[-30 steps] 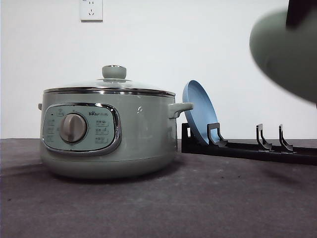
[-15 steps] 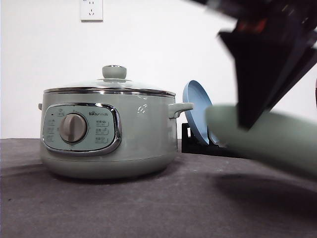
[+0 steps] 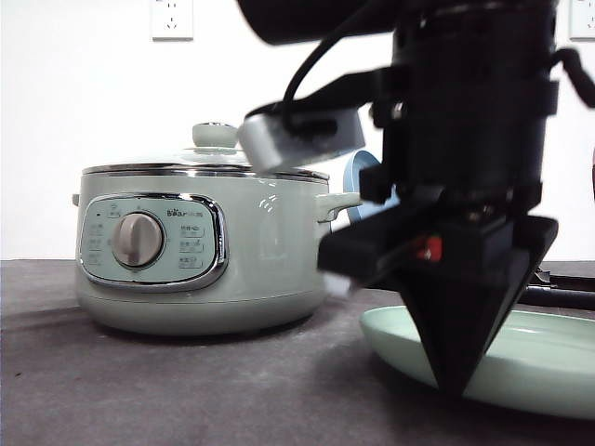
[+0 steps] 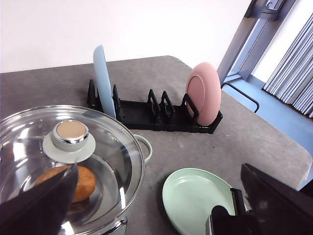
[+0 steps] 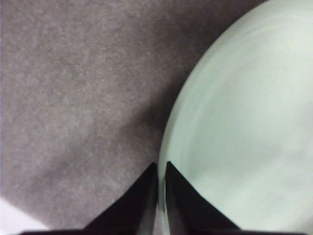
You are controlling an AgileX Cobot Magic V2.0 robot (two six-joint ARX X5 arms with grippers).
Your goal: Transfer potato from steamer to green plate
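The steamer stands on the left of the table with its glass lid on. Through that lid I see the potato lying inside. My left gripper hovers above the pot, open wide and holding nothing. The green plate lies low over the table, right of the steamer. My right gripper points straight down, shut on the plate's near rim. The right wrist view shows the rim pinched between the two fingertips, with the plate spreading away over the grey tabletop. I cannot tell whether the plate rests on the table.
A black dish rack stands behind the steamer, holding an upright blue plate and a pink plate. The green plate lies in front of it. The table edge runs past the rack.
The right arm has swung the green plate down from the upper right to table level, right of the steamer. The steamer has not moved.
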